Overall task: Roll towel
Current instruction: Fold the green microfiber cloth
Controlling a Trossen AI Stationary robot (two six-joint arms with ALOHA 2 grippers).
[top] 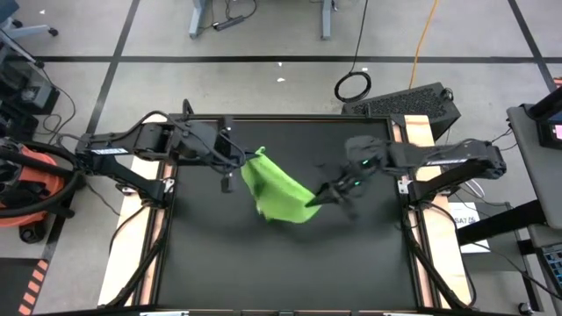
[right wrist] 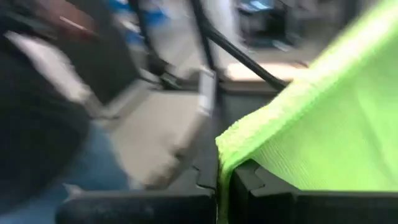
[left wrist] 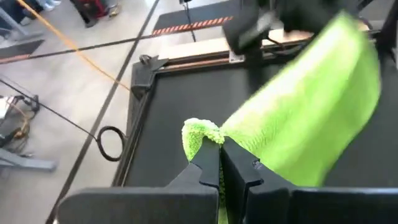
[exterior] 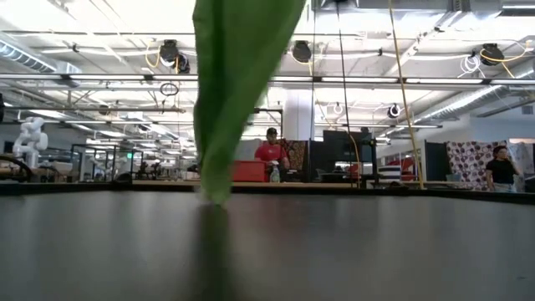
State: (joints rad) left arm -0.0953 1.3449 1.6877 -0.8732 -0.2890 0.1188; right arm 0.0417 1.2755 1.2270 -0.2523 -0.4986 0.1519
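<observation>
The lime-green towel [top: 279, 189] hangs in the air between my two grippers, over the middle of the black table. My left gripper [top: 248, 161] is shut on its upper left corner and my right gripper [top: 314, 202] is shut on its lower right corner. In the low view the towel [exterior: 230, 92] hangs down as a narrowing strip whose tip is at about table level; whether it touches the table I cannot tell. My left gripper pinches a bunched corner of the towel [left wrist: 200, 134] between its two shut fingers, coming level from the table's left side. The cloth spreads away from the fingers toward the other arm. My right gripper pinches an edge of the towel at a corner [right wrist: 225, 155] between its two shut fingers, coming from the table's right side. The cloth runs up and away from the fingers in a broad sheet.
The table's raised frame [top: 399, 140] borders the black surface on all sides. Beyond the table lies a coiled cable [top: 352, 86] on the floor. People stand far off in the room behind [exterior: 269, 150].
</observation>
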